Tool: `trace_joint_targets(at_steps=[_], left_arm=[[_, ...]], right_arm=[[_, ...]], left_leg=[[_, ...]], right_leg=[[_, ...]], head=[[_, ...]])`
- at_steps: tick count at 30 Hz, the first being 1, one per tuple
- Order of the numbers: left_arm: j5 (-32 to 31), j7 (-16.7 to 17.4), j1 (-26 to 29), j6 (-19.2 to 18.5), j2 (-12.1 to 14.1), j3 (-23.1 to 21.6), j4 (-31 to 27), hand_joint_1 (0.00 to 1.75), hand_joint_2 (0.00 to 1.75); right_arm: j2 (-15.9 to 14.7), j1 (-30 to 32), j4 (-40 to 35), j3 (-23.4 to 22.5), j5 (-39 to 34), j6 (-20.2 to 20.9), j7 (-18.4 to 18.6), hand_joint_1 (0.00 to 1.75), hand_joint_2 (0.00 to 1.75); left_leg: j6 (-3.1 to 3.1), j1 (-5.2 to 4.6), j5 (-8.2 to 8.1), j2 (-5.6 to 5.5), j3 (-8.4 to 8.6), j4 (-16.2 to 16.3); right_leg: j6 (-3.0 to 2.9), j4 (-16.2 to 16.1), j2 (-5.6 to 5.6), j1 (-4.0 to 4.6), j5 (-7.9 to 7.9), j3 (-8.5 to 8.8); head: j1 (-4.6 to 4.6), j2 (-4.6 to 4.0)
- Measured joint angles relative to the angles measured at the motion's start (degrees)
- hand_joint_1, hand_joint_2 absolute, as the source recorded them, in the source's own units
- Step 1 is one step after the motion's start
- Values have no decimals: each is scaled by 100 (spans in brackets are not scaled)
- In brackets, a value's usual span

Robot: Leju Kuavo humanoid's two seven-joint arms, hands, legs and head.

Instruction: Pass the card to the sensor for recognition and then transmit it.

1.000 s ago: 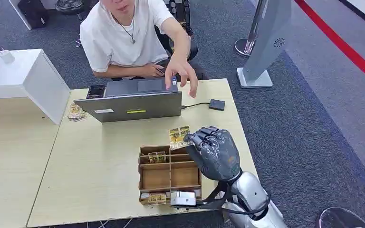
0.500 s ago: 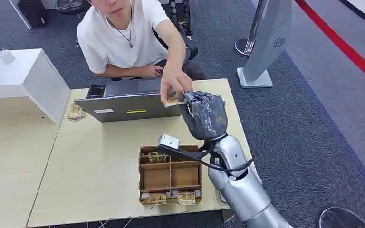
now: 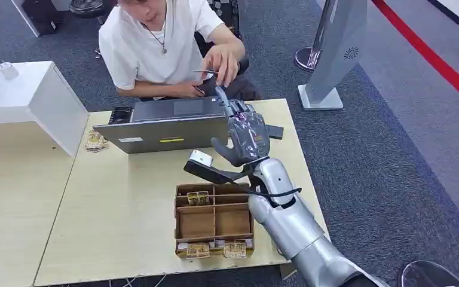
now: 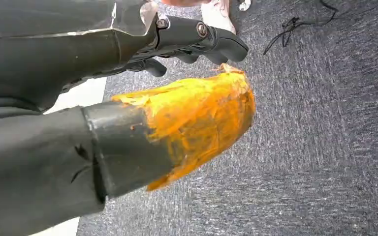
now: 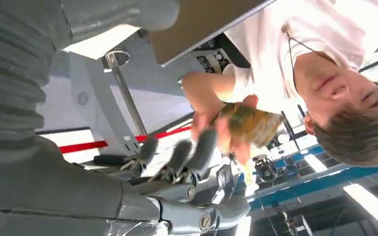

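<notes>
A person in a white shirt sits across the table and holds the card (image 3: 207, 72) in a raised hand (image 3: 222, 58). The same card (image 5: 250, 124) shows in the right wrist view, pinched in that person's fingers. My right hand (image 3: 245, 134) reaches out over the table's far edge just below it, with its fingers (image 5: 177, 158) stretched out and nothing in them. The small black sensor box (image 3: 276, 131) lies beside my hand, partly hidden by it. My left hand (image 4: 197, 39) hangs over grey carpet and holds nothing.
A grey laptop (image 3: 167, 128) stands at the table's far side, cabled to the sensor. A brown divided tray (image 3: 214, 222) with several cards sits near the front edge. More cards (image 3: 95, 142) lie left of the laptop. A white box (image 3: 30, 98) stands at the left.
My right hand moved level away from the tray with the card and reached towards the person. The person took the card and drew it back; my hand now stands empty.
</notes>
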Motion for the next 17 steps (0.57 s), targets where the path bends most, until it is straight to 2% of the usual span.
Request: trace_joint_targets(at_steps=[11, 17], left_arm=[[153, -11, 12, 4, 0, 0, 0, 0, 0], [225, -15, 13, 9, 0, 0, 0, 0, 0]], right_arm=[[-77, 643, -754, 22, -894, 9, -433, 0, 175], [-170, 1139, -1507, 46, -2127, 533, -839, 0, 175]], left_leg=[[0, 1, 0, 1, -2, 0], [0, 0, -1, 1, -6, 0]], right_leg=[[0, 0, 0, 1, 0, -4], [0, 0, 0, 0, 0, -6]], head=[[-2, 0], [0, 0]])
